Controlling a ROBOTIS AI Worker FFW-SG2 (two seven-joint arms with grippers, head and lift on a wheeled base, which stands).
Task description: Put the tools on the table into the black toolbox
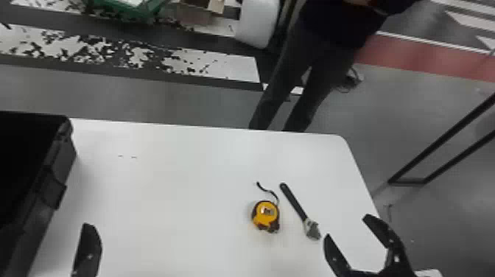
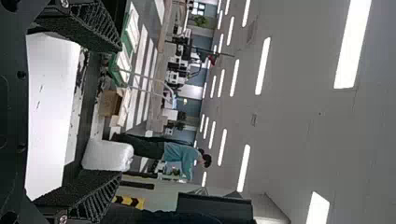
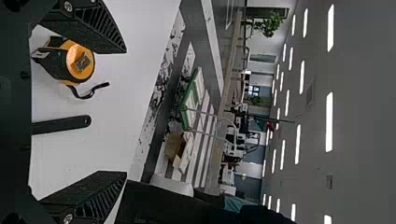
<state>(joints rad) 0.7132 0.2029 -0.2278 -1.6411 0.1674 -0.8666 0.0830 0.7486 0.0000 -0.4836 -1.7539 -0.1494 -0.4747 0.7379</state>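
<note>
The black toolbox [image 1: 60, 158] stands open at the table's left. Just right of it at the near side is my left gripper [image 1: 88, 250]; in the left wrist view that gripper [image 2: 120, 111] is open, nothing between its fingers. A yellow and black tape measure [image 1: 266, 214] with a black strap lies right of the table's middle. Beside it lies an adjustable wrench [image 1: 294, 202], its metal head towards my right gripper [image 1: 348, 226], which stands open to the right. In the right wrist view, the tape measure [image 3: 80, 61] and the wrench handle [image 3: 63, 125] lie beyond the open right gripper [image 3: 125, 112].
The white table [image 1: 165, 184] has a rounded far right corner. Past its far edge are a green crate [image 1: 132, 9] and a cardboard box [image 1: 193, 11] on the floor. A black metal frame [image 1: 442, 151] stands to the right.
</note>
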